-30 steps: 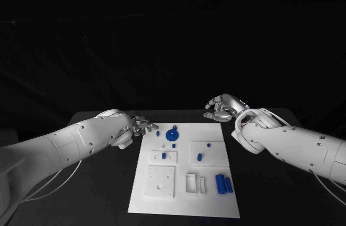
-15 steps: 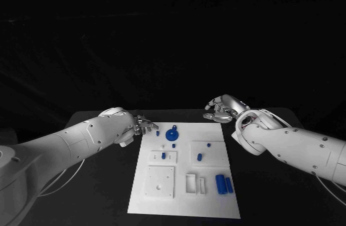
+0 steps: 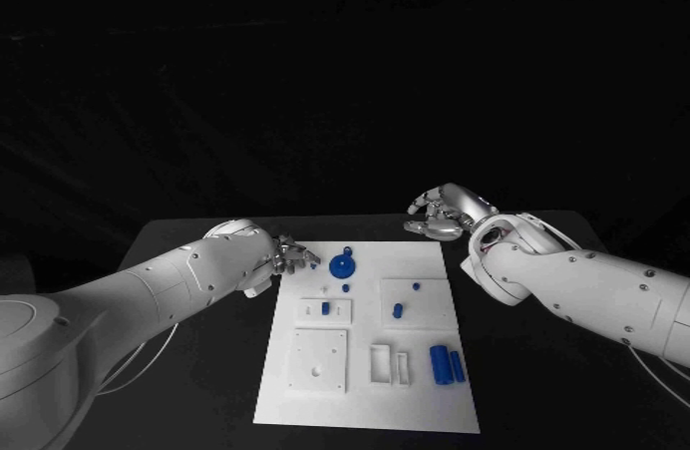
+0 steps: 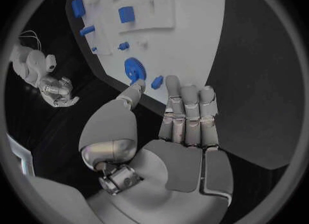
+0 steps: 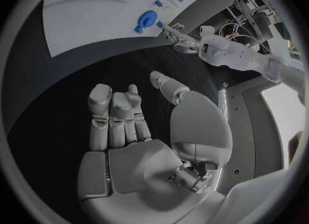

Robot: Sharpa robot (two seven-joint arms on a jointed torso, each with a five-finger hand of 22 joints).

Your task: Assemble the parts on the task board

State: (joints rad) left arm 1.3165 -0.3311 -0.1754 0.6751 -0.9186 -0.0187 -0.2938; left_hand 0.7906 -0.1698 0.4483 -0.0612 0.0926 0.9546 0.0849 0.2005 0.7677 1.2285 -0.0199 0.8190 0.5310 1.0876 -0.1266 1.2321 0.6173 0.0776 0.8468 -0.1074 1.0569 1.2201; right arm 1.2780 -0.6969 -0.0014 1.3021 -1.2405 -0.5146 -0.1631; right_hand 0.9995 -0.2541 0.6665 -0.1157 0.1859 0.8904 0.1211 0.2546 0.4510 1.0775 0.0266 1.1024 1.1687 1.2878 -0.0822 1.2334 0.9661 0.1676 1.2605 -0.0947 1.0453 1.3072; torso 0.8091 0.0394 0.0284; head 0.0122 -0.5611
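Head view: I see my left hand (image 3: pixel 283 257) empty beside the blue gear (image 3: pixel 344 266) on the task board (image 3: pixel 367 400). My right hand (image 3: pixel 443 214) is empty too, fingers loosely curled.

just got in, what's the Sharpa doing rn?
Nothing is held yet. The left robot hand sits at the far left corner of the task board, fingertips close to the blue gear and a small blue piece beside it. The right robot hand hangs over bare table beyond the board's far right corner. The other blue parts lie untouched.
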